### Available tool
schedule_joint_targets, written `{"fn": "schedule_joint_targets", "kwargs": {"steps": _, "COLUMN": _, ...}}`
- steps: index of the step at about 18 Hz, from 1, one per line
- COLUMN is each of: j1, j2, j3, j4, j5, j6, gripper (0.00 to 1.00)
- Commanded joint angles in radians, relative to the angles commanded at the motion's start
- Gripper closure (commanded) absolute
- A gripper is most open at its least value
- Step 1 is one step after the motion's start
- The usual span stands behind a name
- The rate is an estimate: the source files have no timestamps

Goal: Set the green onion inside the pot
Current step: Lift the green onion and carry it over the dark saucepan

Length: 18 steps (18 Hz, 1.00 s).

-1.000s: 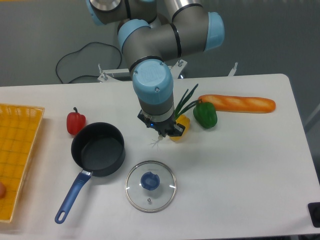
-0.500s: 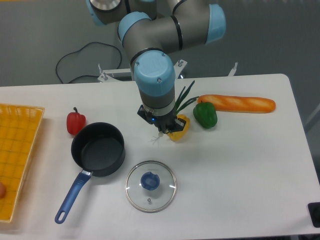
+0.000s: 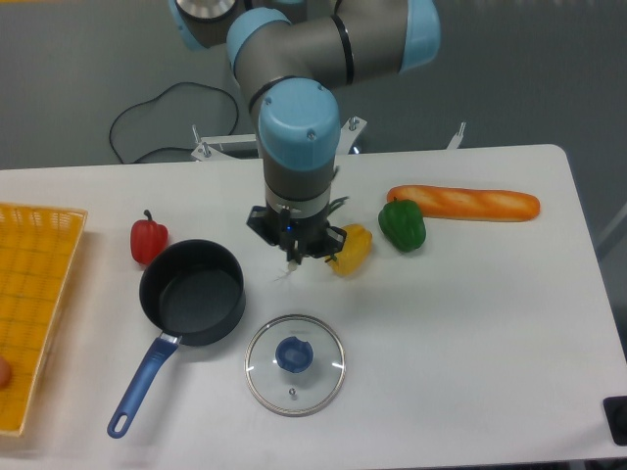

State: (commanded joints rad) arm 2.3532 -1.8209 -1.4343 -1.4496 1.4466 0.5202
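Now the long thin green onion (image 3: 291, 269) is almost wholly hidden beneath my arm's wrist: I see only its pale root end poking out below the two-finger gripper (image 3: 295, 253), with a sliver of green leaf behind the wrist. The roots seem to hang clear of the white table (image 3: 470, 323), so I judge the gripper is closed on the stalk near its white end, and the fingers themselves are visible to me. I expect the onion to be very light, soft and springy; held near one end, the leafy length will likely droop and swing, and a hard squeeze could bruise or crush the stalk. Nearer its middle would balance better, but the firm white part resists pinching best. Just right of the gripper lies a small yellow pepper (image 3: 351, 249), then a squat green bell pepper (image 3: 403, 224) and a long orange baguette (image 3: 465, 203). Left of it sits the small round dark saucepan with a blue handle (image 3: 192, 292), empty, near but apart. A round glass lid with a blue knob (image 3: 294, 363) lies in front, a red pepper (image 3: 148, 239) beyond the pot, and a yellow basket (image 3: 34, 294) at the far left.
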Motion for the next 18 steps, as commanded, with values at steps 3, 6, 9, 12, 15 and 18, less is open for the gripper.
{"fn": "schedule_joint_targets", "kwargs": {"steps": 3, "j1": -0.018, "j2": 0.018, "j3": 0.002, "j4": -0.005, "j5": -0.003, "j6": -0.028, "gripper": 0.9}}
{"fn": "schedule_joint_targets", "kwargs": {"steps": 6, "j1": -0.018, "j2": 0.026, "j3": 0.015, "j4": -0.003, "j5": -0.057, "j6": -0.084, "gripper": 0.9}}
{"fn": "schedule_joint_targets", "kwargs": {"steps": 9, "j1": -0.015, "j2": 0.028, "j3": 0.035, "j4": -0.002, "j5": -0.091, "j6": -0.137, "gripper": 0.9}}
{"fn": "schedule_joint_targets", "kwargs": {"steps": 12, "j1": -0.005, "j2": 0.031, "j3": 0.037, "j4": 0.0, "j5": -0.126, "j6": -0.158, "gripper": 0.9}}
{"fn": "schedule_joint_targets", "kwargs": {"steps": 15, "j1": 0.015, "j2": 0.032, "j3": 0.041, "j4": 0.02, "j5": -0.178, "j6": -0.229, "gripper": 0.9}}
{"fn": "schedule_joint_targets", "kwargs": {"steps": 18, "j1": 0.018, "j2": 0.032, "j3": 0.049, "j4": 0.032, "j5": -0.195, "j6": -0.267, "gripper": 0.89}}
